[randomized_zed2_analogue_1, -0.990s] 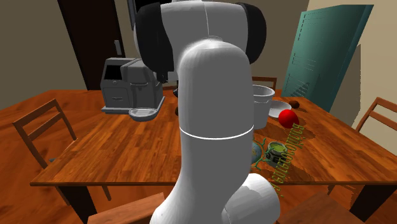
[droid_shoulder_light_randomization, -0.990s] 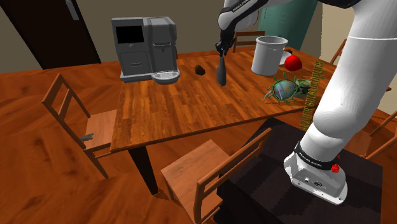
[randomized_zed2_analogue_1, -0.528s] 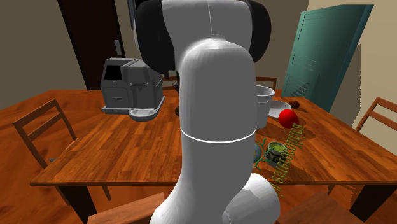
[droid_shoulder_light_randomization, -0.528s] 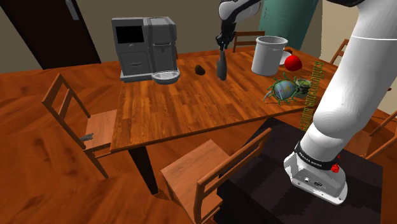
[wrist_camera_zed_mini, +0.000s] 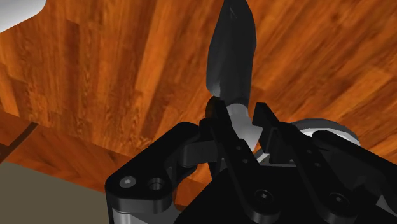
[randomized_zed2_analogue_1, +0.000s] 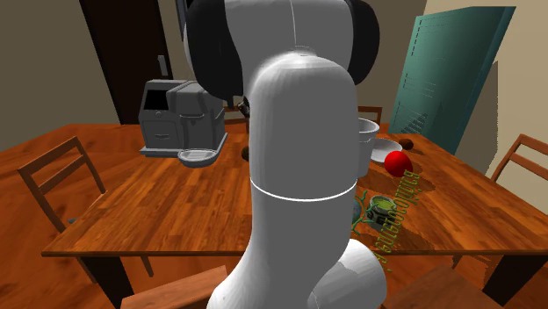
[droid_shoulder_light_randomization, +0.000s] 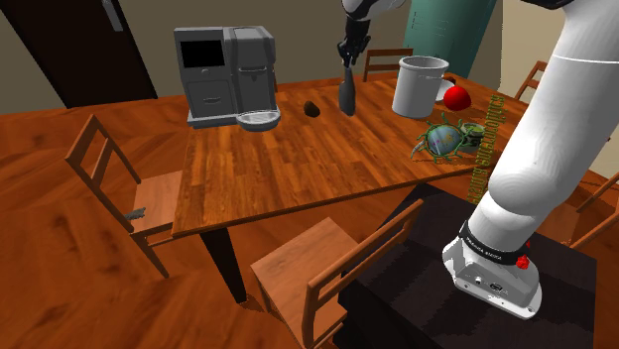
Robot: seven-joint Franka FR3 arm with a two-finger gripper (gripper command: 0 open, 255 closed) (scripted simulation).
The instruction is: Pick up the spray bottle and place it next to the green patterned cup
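My black gripper (droid_shoulder_light_randomization: 347,61) is shut on the neck of a dark spray bottle (droid_shoulder_light_randomization: 346,95), which hangs upright above the far part of the wooden table (droid_shoulder_light_randomization: 298,169). In the wrist view the fingers (wrist_camera_zed_mini: 218,114) clasp the bottle's grey neck, and its dark body (wrist_camera_zed_mini: 232,51) points down at the tabletop. The green patterned cup (droid_shoulder_light_randomization: 470,133) stands near the table's edge at the shoulder view's right, well apart from the bottle. It also shows beside the arm in the second exterior view (randomized_zed2_analogue_1: 382,209).
A grey coffee machine (droid_shoulder_light_randomization: 223,74) stands at the table's far left. A small dark lump (droid_shoulder_light_randomization: 310,107) lies near the bottle. A white pot (droid_shoulder_light_randomization: 419,86), a red ball (droid_shoulder_light_randomization: 456,97) and a green round ornament (droid_shoulder_light_randomization: 440,138) crowd the cup's side. Wooden chairs (droid_shoulder_light_randomization: 119,188) surround the table.
The gripper has risen with the spray bottle in it, lifting it higher above the table and a little toward the far side. Nothing else has moved.
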